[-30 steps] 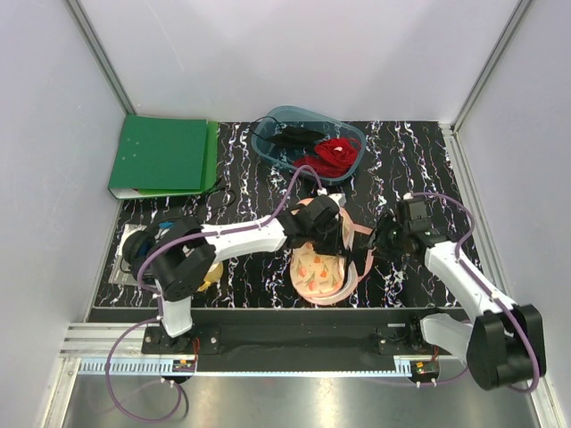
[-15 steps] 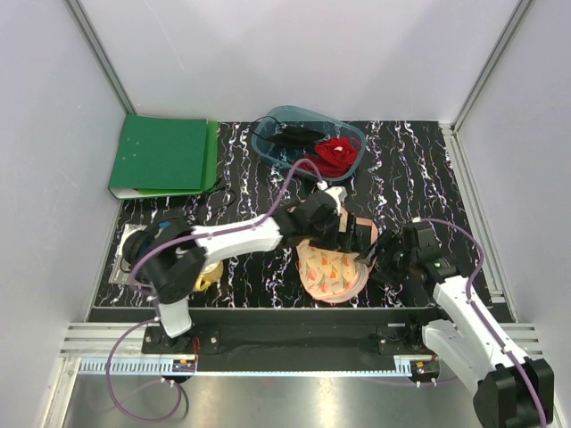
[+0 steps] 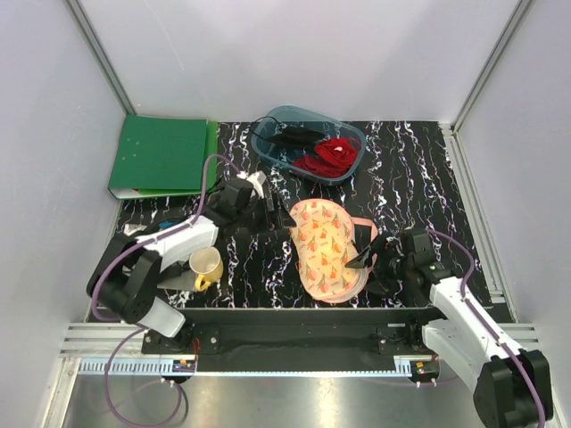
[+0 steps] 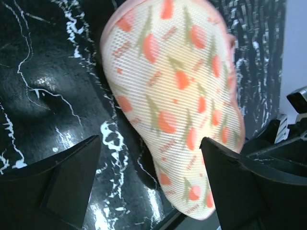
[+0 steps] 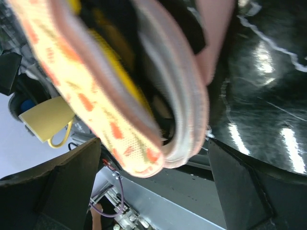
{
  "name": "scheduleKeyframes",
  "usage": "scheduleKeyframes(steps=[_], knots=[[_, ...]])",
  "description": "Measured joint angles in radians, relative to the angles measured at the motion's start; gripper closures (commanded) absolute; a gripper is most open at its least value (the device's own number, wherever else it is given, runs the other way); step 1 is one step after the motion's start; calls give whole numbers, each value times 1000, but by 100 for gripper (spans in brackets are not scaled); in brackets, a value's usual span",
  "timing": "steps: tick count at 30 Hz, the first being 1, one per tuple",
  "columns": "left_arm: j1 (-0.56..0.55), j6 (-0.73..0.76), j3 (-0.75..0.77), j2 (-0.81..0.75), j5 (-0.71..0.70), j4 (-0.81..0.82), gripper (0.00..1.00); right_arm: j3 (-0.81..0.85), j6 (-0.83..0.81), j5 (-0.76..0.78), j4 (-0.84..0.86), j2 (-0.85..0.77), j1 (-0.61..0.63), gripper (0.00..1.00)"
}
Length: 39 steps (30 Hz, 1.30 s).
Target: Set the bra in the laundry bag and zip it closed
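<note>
The laundry bag [image 3: 326, 248] lies mid-table with its printed upper half folded down over the lower one. In the right wrist view its rim [image 5: 184, 110] gapes and the yellow bra [image 5: 120, 67] shows between the halves. My left gripper [image 3: 270, 217] is open just left of the bag and holds nothing. The left wrist view shows the bag's printed top [image 4: 177, 91] ahead of those open fingers [image 4: 149, 139]. My right gripper [image 3: 375, 260] is open at the bag's right edge. Its fingers [image 5: 153, 141] stand apart below the rim, not closed on it.
A yellow mug [image 3: 207, 265] stands near the left arm. A green binder [image 3: 161, 156] lies at the back left. A blue-grey tub [image 3: 351, 164] at the back holds red and black garments. The table's front edge runs just below the bag.
My left gripper has let go of the bag, opened and drawn back to the left. The right gripper has opened wide. The bag's upper half now lies flat over the lower.
</note>
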Motion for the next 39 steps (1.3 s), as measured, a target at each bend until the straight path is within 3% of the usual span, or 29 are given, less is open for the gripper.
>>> scheduleKeyframes(steps=[5, 10, 13, 17, 19, 23, 30, 34, 39], knots=[[19, -2, 36, 128, 68, 20, 9, -41, 44, 37, 5, 19, 5, 0], [41, -11, 85, 232, 93, 53, 16, -42, 74, 60, 58, 94, 6, 0], [48, -18, 113, 293, 99, 74, 27, -43, 92, 75, 89, 114, 6, 0], [50, -20, 155, 370, 110, 93, 61, -45, 114, 109, 121, 116, 6, 0], [51, -22, 162, 383, 108, 97, 67, -50, 127, 122, 140, 116, 6, 0], [51, -19, 161, 388, 107, 104, 90, -64, 161, 133, 187, 120, 6, 0], [50, -58, 2, 317, 103, 214, 100, -52, 196, 159, 293, 195, 6, 0], [35, -108, -134, 229, 85, 277, 98, 27, 172, 189, 305, 317, 6, 0], [-87, -232, -326, 97, 10, 384, 99, 201, 49, 225, 284, 511, -25, 0]])
